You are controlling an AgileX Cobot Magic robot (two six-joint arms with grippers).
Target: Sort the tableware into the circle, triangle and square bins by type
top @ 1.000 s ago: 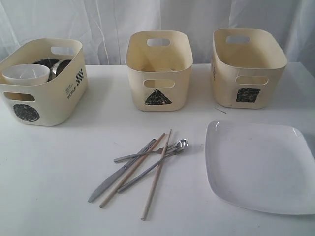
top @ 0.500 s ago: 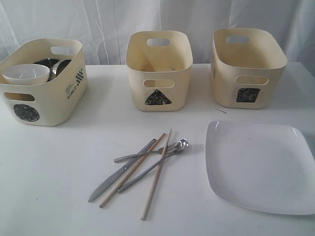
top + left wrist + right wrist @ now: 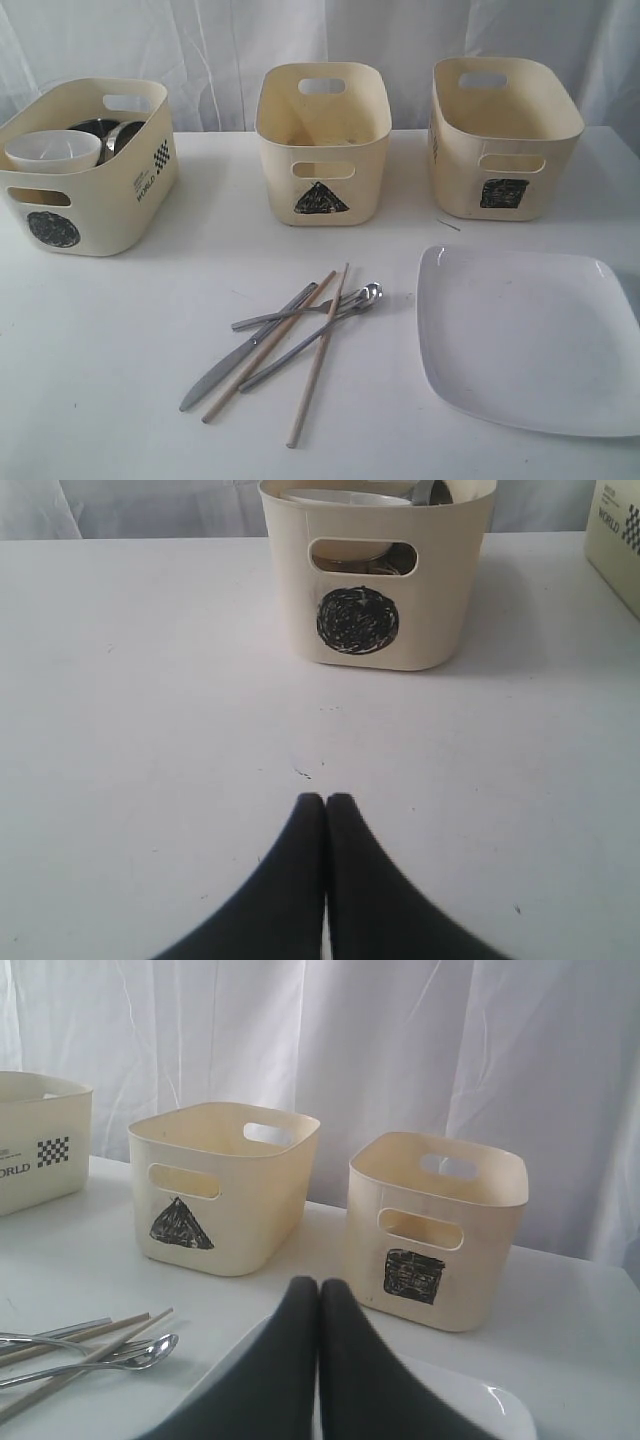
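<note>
Knife (image 3: 235, 365), fork (image 3: 268, 320), spoon (image 3: 370, 293) and chopsticks (image 3: 318, 355) lie crossed in one pile at 6 o'clock of the triangle bin (image 3: 340, 160); fork partly covered. Plate (image 3: 530, 335) at pile's 3 o'clock, right edge cut off. White bowl (image 3: 52, 150) in circle bin (image 3: 100, 210), 10 o'clock; steel ware (image 3: 118, 135) behind it half hidden. Left gripper (image 3: 326, 802) and right gripper (image 3: 319, 1285): fingers pressed together, empty. Exterior view unchanged since a second ago.

Left end effector (image 3: 326, 802), right end effector (image 3: 318, 1286): black, tapered, apparently smooth.
</note>
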